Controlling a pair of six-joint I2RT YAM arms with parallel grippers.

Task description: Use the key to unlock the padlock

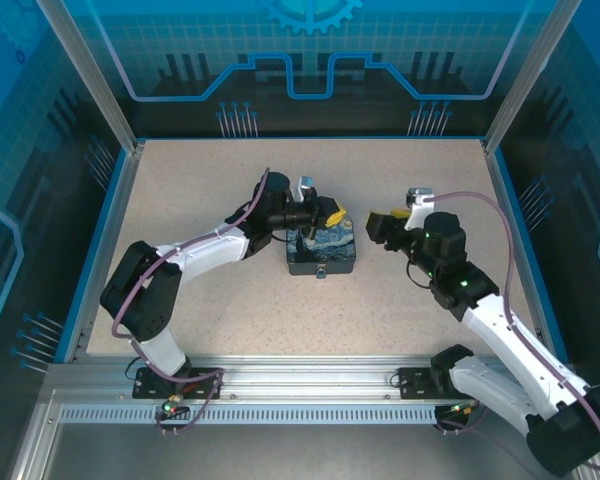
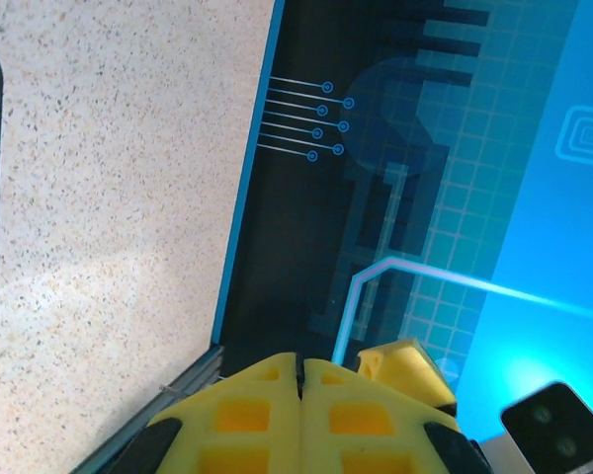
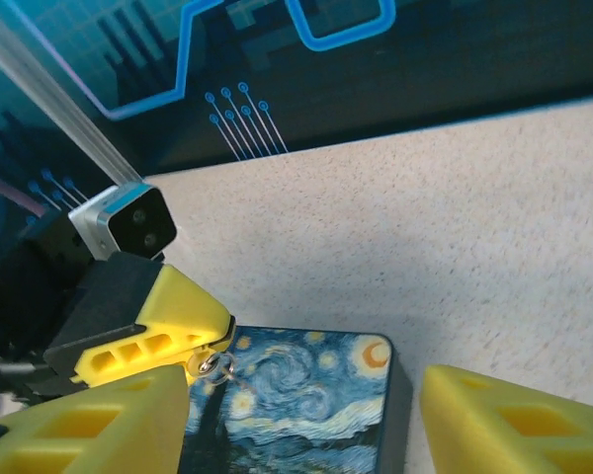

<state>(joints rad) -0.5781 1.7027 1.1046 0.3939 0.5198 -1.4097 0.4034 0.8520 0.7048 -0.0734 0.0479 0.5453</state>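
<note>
Two arms lean in toward each other, elbows bent, wrists level above the speckled table [image 1: 180,190]. Your left fingers [image 1: 330,213], ribbed yellow wedges, are clenched on a tiny shiny metal piece [image 3: 215,365] at their tips; it is too small to tell key from padlock. Your right fingers [image 1: 382,222] stand spread wide, grasping nothing, facing those tips. Beneath and between them lies the glossy square painted box [image 1: 322,250].
</note>
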